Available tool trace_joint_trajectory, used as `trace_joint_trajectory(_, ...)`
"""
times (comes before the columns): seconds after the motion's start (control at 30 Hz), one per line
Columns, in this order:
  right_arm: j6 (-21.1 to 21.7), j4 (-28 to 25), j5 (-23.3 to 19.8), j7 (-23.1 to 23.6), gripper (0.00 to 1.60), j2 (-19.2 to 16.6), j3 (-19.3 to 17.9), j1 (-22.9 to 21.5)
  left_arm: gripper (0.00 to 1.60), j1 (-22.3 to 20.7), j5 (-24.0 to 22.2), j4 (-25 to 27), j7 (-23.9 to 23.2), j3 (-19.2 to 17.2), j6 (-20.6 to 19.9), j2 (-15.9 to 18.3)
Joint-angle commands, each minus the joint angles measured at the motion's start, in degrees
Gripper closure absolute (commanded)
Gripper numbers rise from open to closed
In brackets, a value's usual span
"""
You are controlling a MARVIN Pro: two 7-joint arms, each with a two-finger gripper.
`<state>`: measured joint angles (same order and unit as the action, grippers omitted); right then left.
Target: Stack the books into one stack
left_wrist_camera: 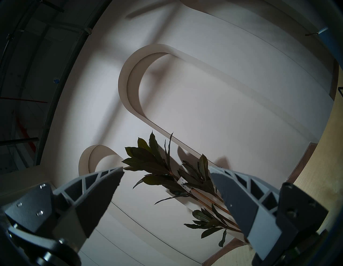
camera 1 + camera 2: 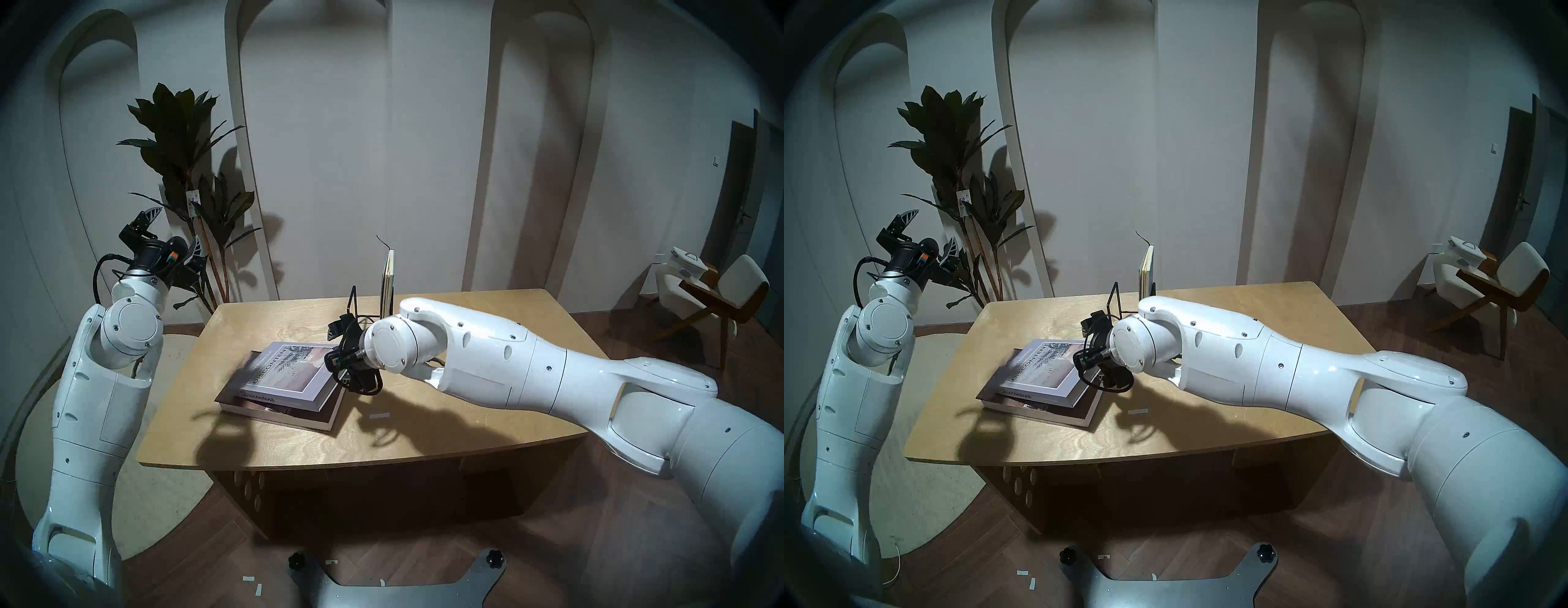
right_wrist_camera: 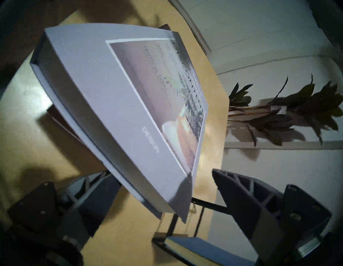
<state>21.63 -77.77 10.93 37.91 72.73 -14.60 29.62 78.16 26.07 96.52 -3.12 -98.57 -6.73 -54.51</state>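
Observation:
The lavender-grey "DISCONTENT" book (image 2: 292, 373) (image 2: 1047, 373) lies skewed on top of the large brown book (image 2: 288, 414) (image 2: 1047, 414) on the left part of the table. My right gripper (image 2: 345, 361) (image 2: 1098, 356) is at this pile's right edge. In the right wrist view the right gripper (image 3: 163, 171) stands open, with a corner of the lavender-grey book (image 3: 111, 83) between its fingers and bare table beside one finger. The thin blue book (image 2: 388, 276) (image 2: 1146, 271) (image 3: 194, 247) stands upright at the back. My left gripper (image 2: 176, 231) (image 2: 932, 229) (image 1: 166, 168) is raised off the table's left side, open and empty.
A black wire rack (image 2: 354, 305) (image 2: 1115, 297) holds the blue book at the back of the wooden table (image 2: 466, 424). A tall plant (image 2: 182, 140) (image 1: 167, 176) stands behind the left gripper. A chair (image 2: 712, 297) is far right. A strip of white tape (image 2: 379, 415) lies on the table.

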Motion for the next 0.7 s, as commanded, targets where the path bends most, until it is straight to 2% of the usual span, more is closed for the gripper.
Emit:
trace_joint_trajectory(0.0, 5.07, 3.66, -8.92, 6.71, 0.00, 3.20, -4.57, -2.44, 0.00, -1.17, -0.12, 0.82, 0.19, -0.30, 0.05, 0.17)
trace_joint_trajectory(0.1, 7.08, 5.67, -12.34, 10.49, 0.00, 3.76, -4.14, -4.34, 0.00, -1.19, -0.13, 0.82, 0.18, -0.30, 0.03, 0.16)
trace_joint_trajectory(0.13, 6.92, 5.55, -12.34, 10.44, 0.00, 3.57, -3.89, -4.54, 0.00, -1.19, -0.13, 0.82, 0.18, -0.30, 0.03, 0.16)
trace_joint_trajectory(0.2, 7.84, 7.45, -14.35, 13.86, 0.00, 4.17, -4.05, -5.64, 0.00, -1.20, -0.13, 0.83, 0.18, -0.30, 0.02, 0.15)
trace_joint_trajectory(0.3, 8.56, 10.31, -16.38, 16.51, 0.00, 5.44, -6.24, -5.67, 0.00, -1.20, -0.13, 0.83, 0.18, -0.30, 0.02, 0.15)
trace_joint_trajectory(0.4, 8.95, 12.56, -17.08, 14.49, 0.00, 6.55, -7.80, -5.17, 0.00, -1.22, -0.14, 0.83, 0.17, -0.30, 0.00, 0.15)
trace_joint_trajectory(0.43, 10.47, 13.33, -17.79, 13.05, 0.00, 7.07, -9.06, -4.53, 0.00, -1.21, -0.13, 0.83, 0.18, -0.30, 0.01, 0.15)
trace_joint_trajectory(0.53, 11.40, 14.28, -18.54, 8.83, 0.00, 7.54, -12.19, -2.79, 0.00, -1.21, -0.13, 0.82, 0.18, -0.30, 0.02, 0.15)
trace_joint_trajectory(0.6, 11.74, 14.25, -17.59, 7.39, 0.00, 7.21, -14.51, -1.73, 0.00, -1.20, -0.13, 0.82, 0.18, -0.30, 0.03, 0.15)
trace_joint_trajectory(0.67, 11.97, 13.91, -18.94, 5.90, 0.00, 6.37, -16.38, -0.69, 0.00, -1.20, -0.13, 0.82, 0.18, -0.30, 0.02, 0.15)
